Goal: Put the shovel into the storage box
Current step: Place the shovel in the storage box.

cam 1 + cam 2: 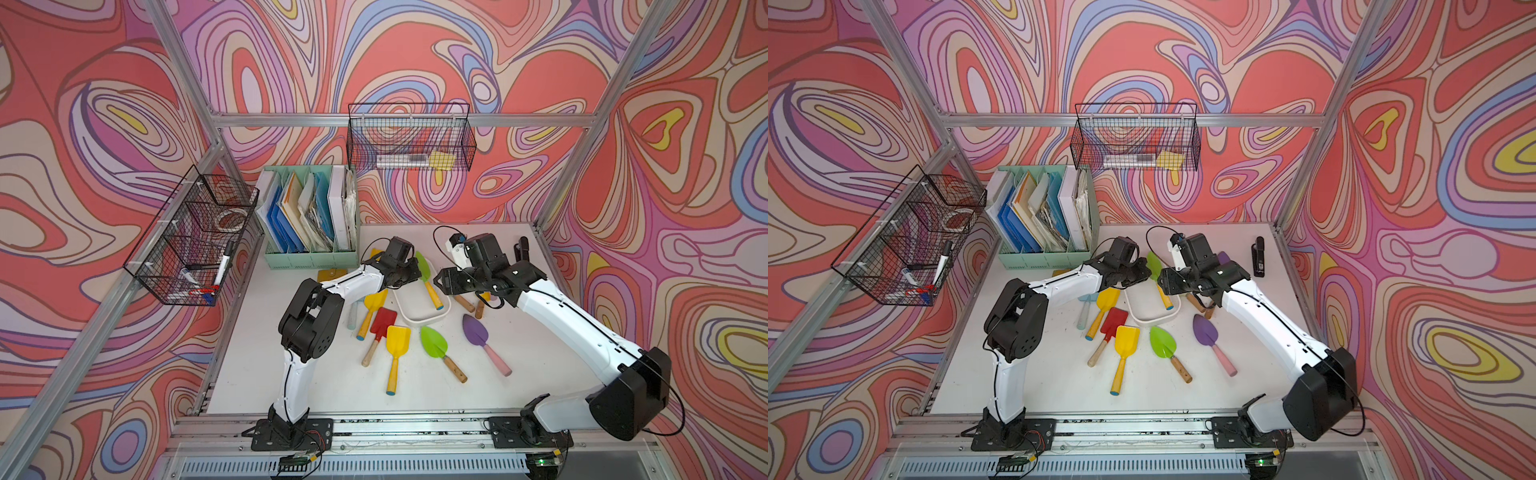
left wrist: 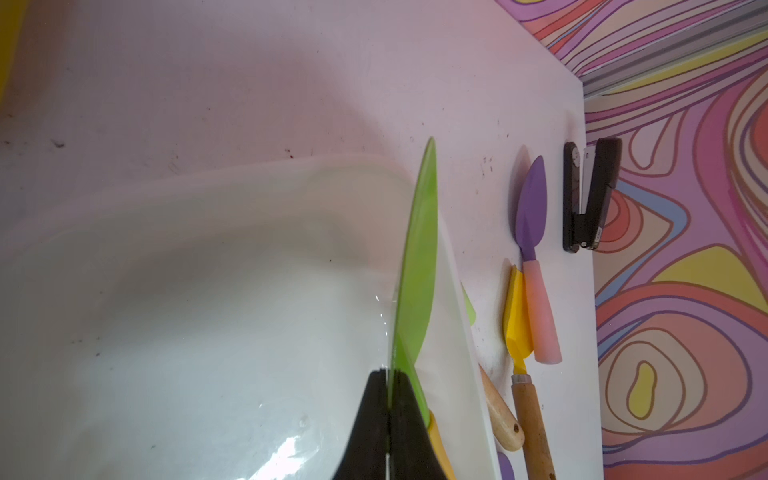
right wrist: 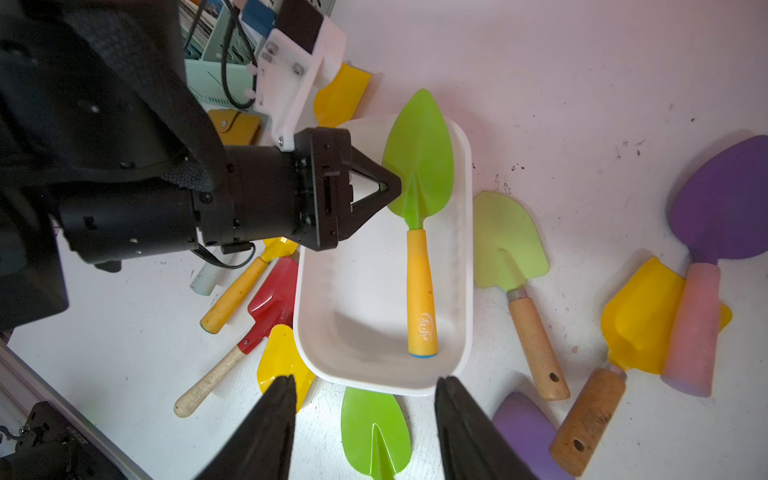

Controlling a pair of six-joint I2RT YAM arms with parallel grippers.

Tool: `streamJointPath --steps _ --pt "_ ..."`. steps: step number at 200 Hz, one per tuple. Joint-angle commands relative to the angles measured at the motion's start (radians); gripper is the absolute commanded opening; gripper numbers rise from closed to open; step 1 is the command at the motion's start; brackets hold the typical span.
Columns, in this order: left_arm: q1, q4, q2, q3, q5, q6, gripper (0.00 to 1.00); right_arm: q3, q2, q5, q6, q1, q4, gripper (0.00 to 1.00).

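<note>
White tabletop (image 3: 582,62), scuffed and strewn with toy shovels. Left gripper (image 3: 395,189) pinched shut on the blade edge of the green shovel (image 3: 417,166), lying inside the storage box (image 3: 467,249), blade at 12 o'clock, yellow handle at 6. Right gripper (image 3: 365,395) parted, holding nothing, at the box's 3 o'clock rim.

Both arms reach in toward the middle, wrists nearly meeting. The left gripper (image 3: 392,189) is pinched tight, jaws pressed together. The right gripper (image 3: 365,390) hangs with its jaws spread apart.
</note>
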Motion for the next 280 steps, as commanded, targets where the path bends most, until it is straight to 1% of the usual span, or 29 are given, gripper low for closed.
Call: streamJointPath --steps 1,28,90,98,137,145,156,168,186,219,253,280 --pt "-0.007 -0.053 0.025 0.033 -0.031 0.023 0.0 -0.016 -0.02 0.009 -0.001 0.005 0.006 0.55" --pt "-0.011 -0.086 0.052 0.058 -0.047 0.021 0.0 -0.017 -0.02 0.01 -0.005 0.006 0.006 0.55" --pt "-0.013 -0.13 0.122 0.12 -0.043 0.018 0.0 -0.023 -0.019 0.005 -0.007 0.006 0.007 0.55" --pt "-0.012 -0.158 0.128 0.126 -0.042 0.021 0.0 -0.023 -0.017 0.006 -0.007 0.006 0.007 0.55" --pt "-0.013 -0.184 0.145 0.144 -0.045 0.023 0.0 -0.024 -0.016 0.001 -0.007 0.005 0.01 0.55" --pt "-0.013 -0.186 0.146 0.145 -0.044 0.024 0.04 -0.024 -0.016 -0.001 -0.007 0.005 0.011 0.55" --pt "-0.014 -0.188 0.147 0.147 -0.044 0.024 0.11 -0.025 -0.016 -0.001 -0.007 0.005 0.012 0.55" --pt "-0.013 -0.193 0.148 0.149 -0.043 0.026 0.23 -0.028 -0.015 -0.002 -0.007 0.005 0.014 0.55" --pt "-0.013 -0.201 0.148 0.154 -0.044 0.028 0.36 -0.029 -0.014 -0.004 -0.007 0.005 0.015 0.55" --pt "-0.013 -0.215 0.147 0.169 -0.046 0.033 0.46 -0.031 -0.016 -0.004 -0.007 0.005 0.016 0.55" --pt "-0.013 -0.246 0.14 0.193 -0.052 0.044 0.64 -0.034 -0.02 -0.003 -0.007 0.006 0.013 0.55" --pt "-0.014 -0.29 0.123 0.222 -0.079 0.061 0.77 -0.032 -0.026 0.009 -0.002 0.006 0.007 0.54"
